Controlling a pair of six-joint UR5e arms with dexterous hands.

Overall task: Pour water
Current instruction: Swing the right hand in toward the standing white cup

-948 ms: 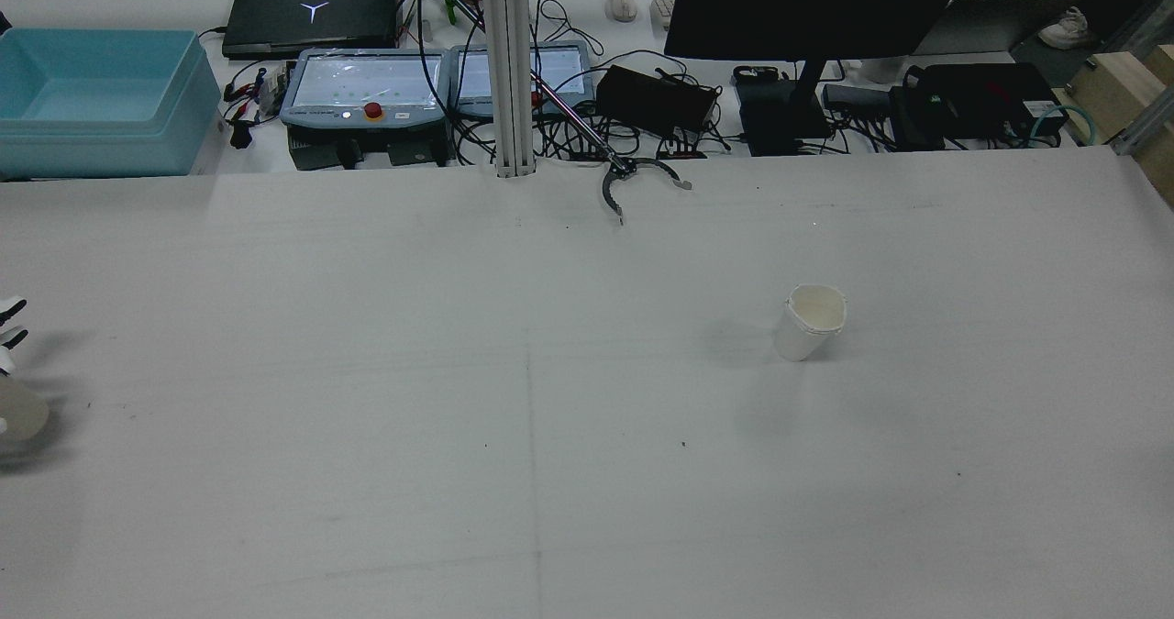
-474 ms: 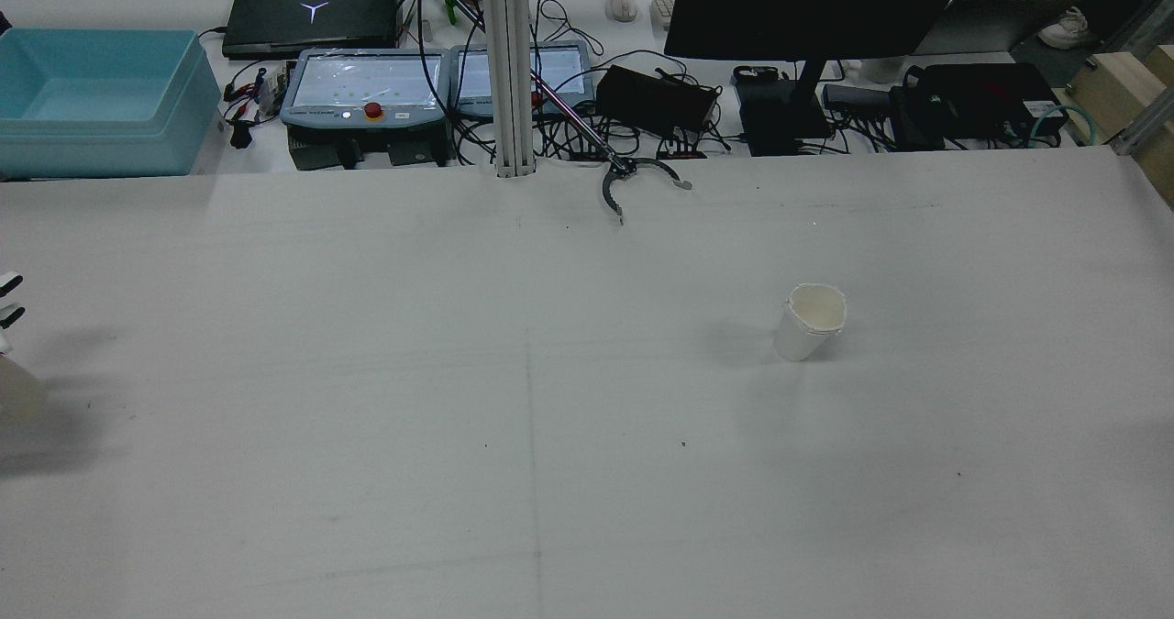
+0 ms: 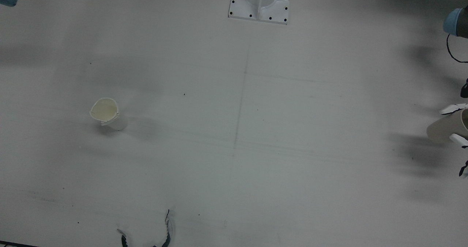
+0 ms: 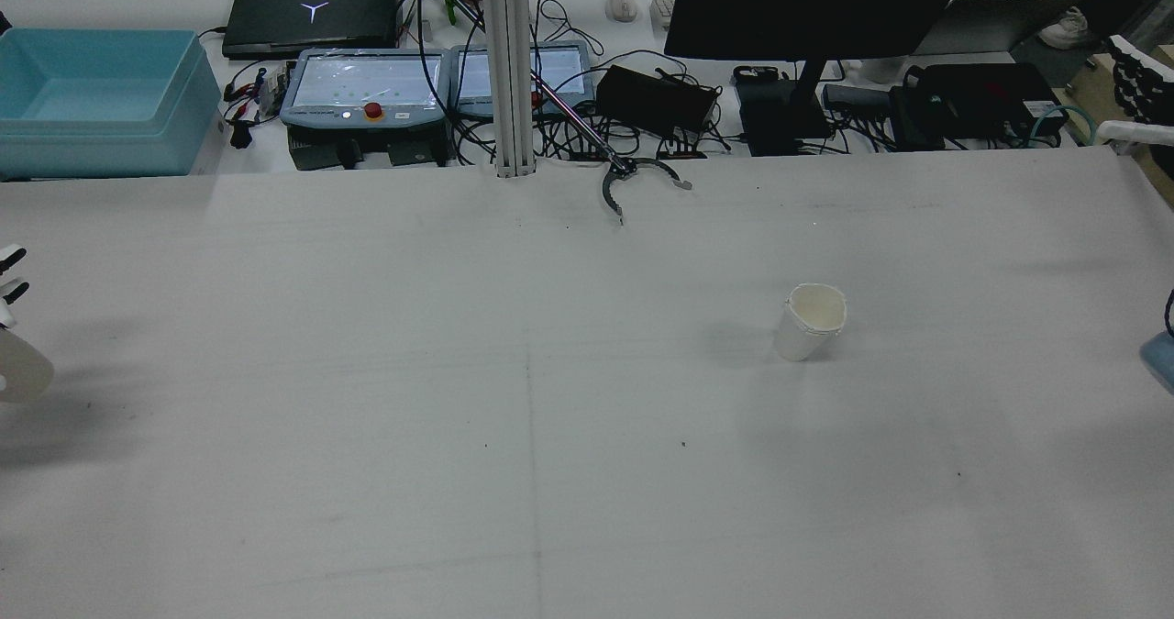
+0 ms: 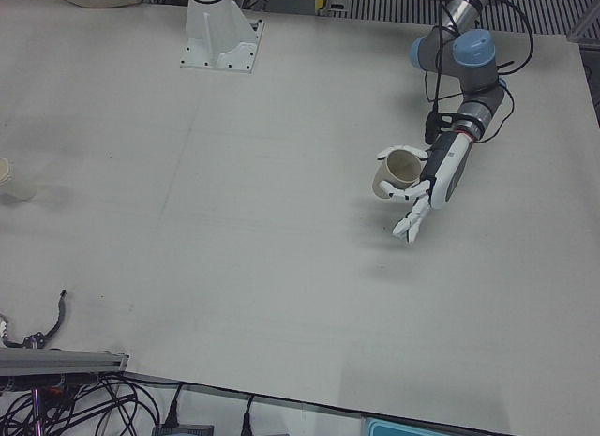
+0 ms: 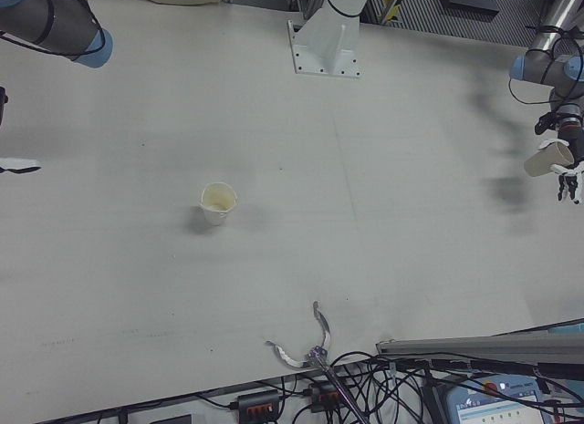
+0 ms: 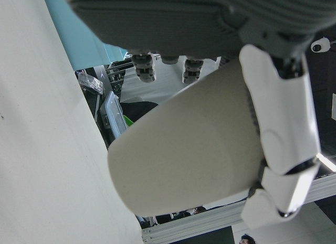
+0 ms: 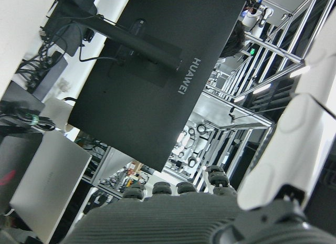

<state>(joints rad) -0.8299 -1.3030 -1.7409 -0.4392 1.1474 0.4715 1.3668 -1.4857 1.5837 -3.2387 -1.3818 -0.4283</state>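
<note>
— What is your left robot hand (image 5: 427,178) doing?

— It is wrapped round a paper cup (image 5: 395,172), with fingers (image 7: 281,128) on its side. I hold the cup up off the desk (image 5: 234,220), upright, near the desk's edge on my left side.

— And if you look across to the right?

— First comes lots of bare white desk. Then the other paper cup (image 4: 810,322) stands upright on my right half, well apart from the one I hold. (Its rim looks a bit bent.) I cannot tell what is inside it.

— And your right robot hand (image 4: 1135,82)?

— It is over the desk near its right edge, up high. Its own camera sees a black monitor (image 8: 152,81). Its fingers (image 8: 304,134) look stretched out, and I see nothing in it.
</note>
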